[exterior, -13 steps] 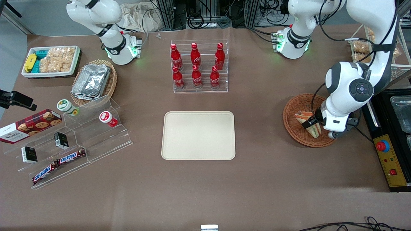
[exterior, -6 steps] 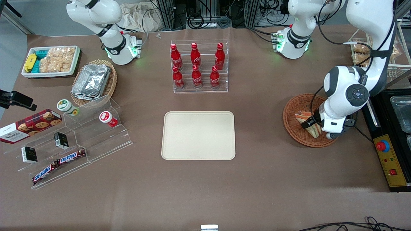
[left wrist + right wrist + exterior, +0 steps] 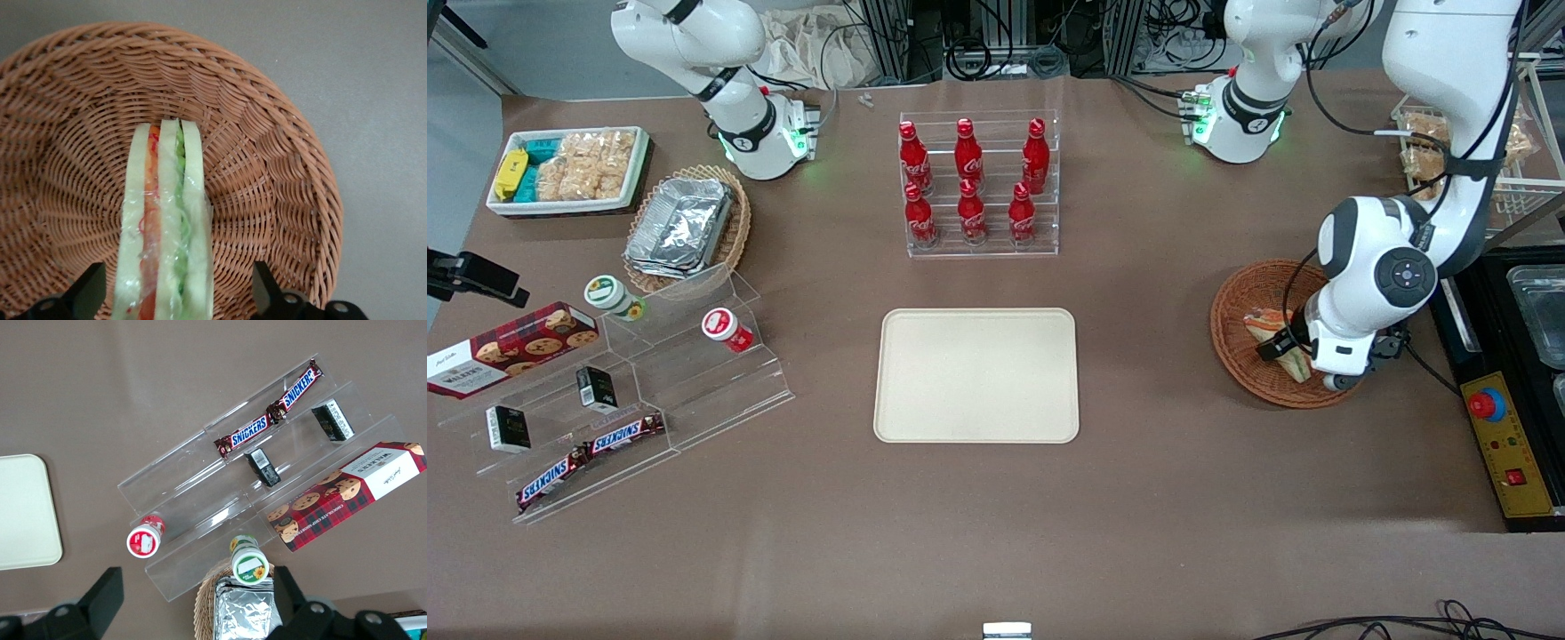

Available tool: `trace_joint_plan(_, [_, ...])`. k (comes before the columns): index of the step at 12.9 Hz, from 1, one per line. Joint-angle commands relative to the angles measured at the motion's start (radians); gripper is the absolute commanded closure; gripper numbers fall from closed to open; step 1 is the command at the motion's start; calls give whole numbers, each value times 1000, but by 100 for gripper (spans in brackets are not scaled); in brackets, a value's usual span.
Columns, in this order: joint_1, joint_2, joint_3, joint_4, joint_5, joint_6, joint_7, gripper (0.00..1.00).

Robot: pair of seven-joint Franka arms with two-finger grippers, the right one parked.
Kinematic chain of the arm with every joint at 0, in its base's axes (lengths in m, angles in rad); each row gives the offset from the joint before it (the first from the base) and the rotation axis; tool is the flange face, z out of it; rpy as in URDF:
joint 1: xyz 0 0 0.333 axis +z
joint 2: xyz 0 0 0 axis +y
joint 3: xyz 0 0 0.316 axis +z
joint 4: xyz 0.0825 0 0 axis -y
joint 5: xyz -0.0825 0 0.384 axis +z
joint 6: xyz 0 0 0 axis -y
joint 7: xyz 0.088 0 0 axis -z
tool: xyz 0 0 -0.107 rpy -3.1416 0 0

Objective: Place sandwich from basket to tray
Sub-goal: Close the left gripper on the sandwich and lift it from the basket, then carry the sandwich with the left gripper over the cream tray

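The sandwich (image 3: 163, 220), a wrapped wedge of pale bread with red, orange and green layers, lies in the round reddish-brown wicker basket (image 3: 280, 140). My gripper (image 3: 177, 293) is still above the basket, coming down, open, one black finger on each side of the sandwich's wide end with a gap to the bread. In the front view the gripper (image 3: 1282, 349) hangs over the sandwich (image 3: 1267, 322) inside the basket (image 3: 1232, 351), and the wrist hides part of the basket. The cream tray (image 3: 976, 375) lies bare at the table's middle, well apart from the basket toward the parked arm's end.
A rack of red cola bottles (image 3: 971, 182) stands farther from the front camera than the tray. A black control box with a red button (image 3: 1487, 404) sits close beside the basket at the table's edge. A white wire rack of snack bags (image 3: 1423, 147) stands near the working arm's base.
The arm's wrist and elbow have shifted a little toward the tray and the gripper sits slightly lower over the sandwich. The sandwich has stayed in place.
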Motion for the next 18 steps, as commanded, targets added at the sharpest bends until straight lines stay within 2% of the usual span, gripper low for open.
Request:
trace_joint_plan(1, [12,0,-8,-13,24,27,-33,91])
trace_joint_plan(2, [10,-2,-8,-13,24,27,-33,100])
trace_joint_plan(6, [36,-40,-11,3,21,13,-25,100])
trace_joint_plan(8, [33,-73,-17,93,6,-113,-10,100])
trace_joint_plan(10, [6,-48,-55,335,-13,-384,23,100])
trace_joint_plan(12, [-7,58,-115,654,-97,-616,26,100])
trace_joint_plan(14, [-54,167,-204,889,-97,-689,38,100])
trace_joint_plan(16, [-161,242,-230,980,-96,-686,27,100])
trace_joint_plan(18, [-285,314,-224,976,-86,-635,9,100])
